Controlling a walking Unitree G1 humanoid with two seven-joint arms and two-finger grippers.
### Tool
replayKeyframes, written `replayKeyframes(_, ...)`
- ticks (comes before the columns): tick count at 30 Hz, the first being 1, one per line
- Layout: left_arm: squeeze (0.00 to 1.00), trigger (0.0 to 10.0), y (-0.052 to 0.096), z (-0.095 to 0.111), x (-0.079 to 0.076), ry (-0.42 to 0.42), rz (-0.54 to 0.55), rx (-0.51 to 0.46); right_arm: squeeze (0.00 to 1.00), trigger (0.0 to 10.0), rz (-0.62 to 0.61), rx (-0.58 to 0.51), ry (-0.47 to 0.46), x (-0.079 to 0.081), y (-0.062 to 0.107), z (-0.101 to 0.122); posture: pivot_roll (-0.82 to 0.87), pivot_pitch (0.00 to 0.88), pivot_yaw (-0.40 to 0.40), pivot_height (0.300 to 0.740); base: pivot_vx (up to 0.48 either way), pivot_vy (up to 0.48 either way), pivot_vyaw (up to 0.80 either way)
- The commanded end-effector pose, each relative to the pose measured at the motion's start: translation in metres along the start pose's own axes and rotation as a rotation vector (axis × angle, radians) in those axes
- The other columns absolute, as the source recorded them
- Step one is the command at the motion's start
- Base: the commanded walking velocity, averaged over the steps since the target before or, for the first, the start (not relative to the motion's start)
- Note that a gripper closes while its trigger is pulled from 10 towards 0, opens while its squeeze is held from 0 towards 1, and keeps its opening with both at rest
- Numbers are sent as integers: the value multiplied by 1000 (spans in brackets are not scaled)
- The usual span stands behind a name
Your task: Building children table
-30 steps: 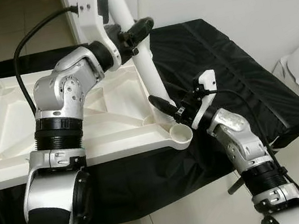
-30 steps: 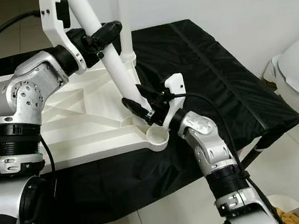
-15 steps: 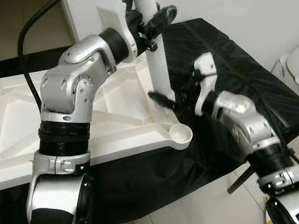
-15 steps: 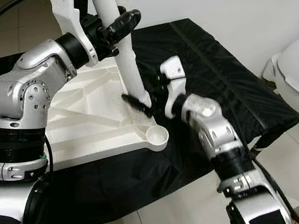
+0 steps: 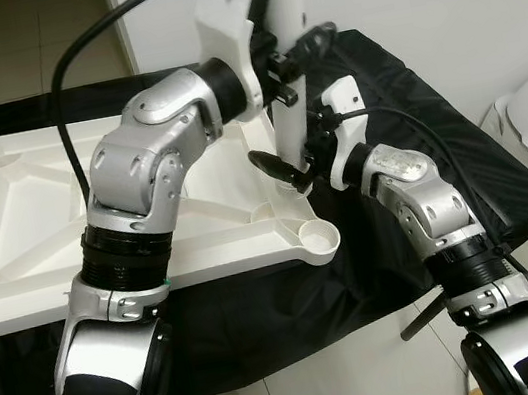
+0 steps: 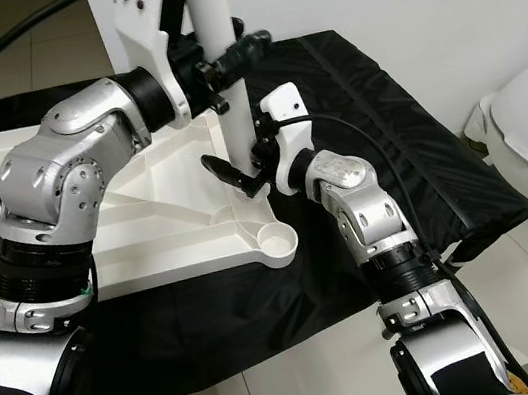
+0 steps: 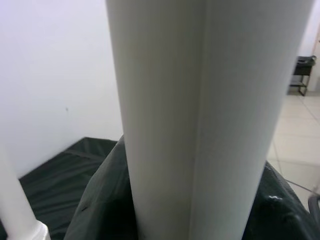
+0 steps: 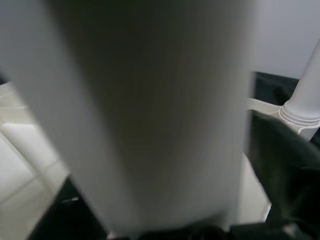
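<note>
Evidently the leg-fitting step is in hand: a smooth white plastic cylindrical table leg (image 5: 287, 102) stands upright near the round corner socket (image 5: 322, 237) of the upturned white moulded plastic tabletop (image 5: 33, 211), which lies ribbed side up on a matte black cloth-covered surface (image 5: 400, 104). The left hand (image 5: 305, 49) is clamped on the leg high up; the right hand (image 5: 284, 167) is closed around its lower part. Next, probably, the foot must be steered squarely over the socket and pressed down.

Table leg (image 5: 291, 102) smooth white plastic; cloth (image 5: 414, 122) matt black (creased).
</note>
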State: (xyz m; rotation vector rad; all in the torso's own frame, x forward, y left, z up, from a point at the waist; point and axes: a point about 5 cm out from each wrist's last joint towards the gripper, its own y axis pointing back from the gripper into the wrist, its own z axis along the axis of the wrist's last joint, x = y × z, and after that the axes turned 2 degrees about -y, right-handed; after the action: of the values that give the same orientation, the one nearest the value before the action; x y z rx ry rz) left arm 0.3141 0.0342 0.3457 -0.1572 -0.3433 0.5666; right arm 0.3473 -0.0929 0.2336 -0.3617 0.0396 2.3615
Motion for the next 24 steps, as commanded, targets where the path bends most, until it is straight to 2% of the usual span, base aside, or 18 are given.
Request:
replayKeyframes(1,0,10000,-1,4,-4,-23,35,-20,0,549,17,14,3,2,-3,1,-19,65,-78,740,0,0,0)
replayKeyframes(2,0,10000,-1,4,-4,-24,35,-19,0,0,24,17,-2,3,-3,0,-20,67,-78,740,0,0,0)
replayKeyframes(11,0,10000,-1,4,-5,-30,39,-24,0,0,14,50,-10,3,-2,-3,-23,67,-80,740,0,0,0)
replayKeyframes(19,0,10000,-3,6,-9,-48,29,-26,0,0,-44,67,-44,-3,-3,-4,-20,70,-81,740,0,0,0)
replayKeyframes(21,0,10000,-3,5,-11,-25,23,-34,0,10000,-76,69,-42,-6,-4,-3,-18,70,-81,740,0,0,0)
replayKeyframes(23,0,10000,-3,4,-12,-9,20,-40,0,10000,-83,67,-46,-6,-5,-3,-18,70,-81,740,0,0,0)
replayKeyframes(24,1000,10000,-3,4,-13,9,21,-44,0,10000,-98,58,-57,-7,-6,-2,-17,72,-80,740,0,0,0)
